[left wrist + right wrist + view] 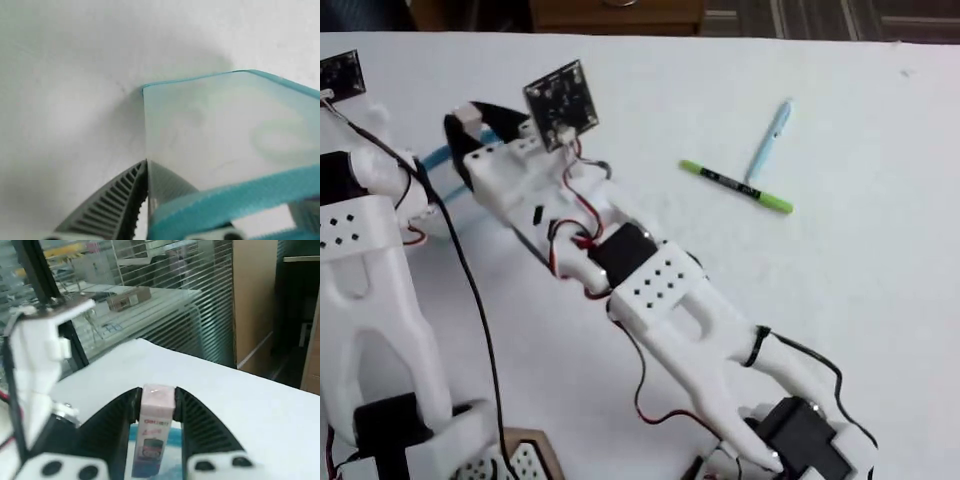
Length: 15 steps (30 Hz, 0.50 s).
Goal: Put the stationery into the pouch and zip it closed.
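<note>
Right gripper [157, 392] is clenched on a small sleeved eraser [152, 440]. The eraser is held upright between the black jaws, with pale blue of the pouch seen just beneath it. Left gripper [146, 167] is clamped on the side edge of the clear, teal-trimmed pouch [215, 130], which sits under the right arm's wrist on the white table [860, 280]. Step in hand is judged to be eraser insertion. Mouth opening should be confirmed first, then the eraser lowered end-on inside the teal zipper tape [235, 200] and released only once past it; left clamp not to be eased. Farther out, green marker [735, 187] and light-blue pen [768, 140] lie apparently touching, not yet bagged.
</note>
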Each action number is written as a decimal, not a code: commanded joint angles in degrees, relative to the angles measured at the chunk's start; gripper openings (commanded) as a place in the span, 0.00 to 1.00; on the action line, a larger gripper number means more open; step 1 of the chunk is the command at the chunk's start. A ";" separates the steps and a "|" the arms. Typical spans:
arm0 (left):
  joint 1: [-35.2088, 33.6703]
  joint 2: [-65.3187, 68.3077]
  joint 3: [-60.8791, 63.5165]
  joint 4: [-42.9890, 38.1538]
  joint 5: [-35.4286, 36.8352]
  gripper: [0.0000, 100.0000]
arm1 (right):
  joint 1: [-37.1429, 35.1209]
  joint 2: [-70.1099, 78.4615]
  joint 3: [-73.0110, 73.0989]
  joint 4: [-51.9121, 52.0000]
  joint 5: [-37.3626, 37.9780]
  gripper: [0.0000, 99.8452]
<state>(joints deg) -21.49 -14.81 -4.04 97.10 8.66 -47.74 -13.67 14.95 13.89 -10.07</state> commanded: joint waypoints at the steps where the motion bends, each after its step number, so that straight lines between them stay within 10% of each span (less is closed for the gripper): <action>1: -0.13 -2.33 -0.44 -0.44 0.18 0.02 | 1.36 -2.59 1.93 -1.36 0.62 0.02; 15: -0.04 -2.33 -0.44 -0.53 0.18 0.02 | -1.19 -6.46 5.45 -0.84 0.62 0.29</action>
<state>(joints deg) -21.41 -14.81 -4.04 97.10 8.66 -48.97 -16.40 20.75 13.01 -9.98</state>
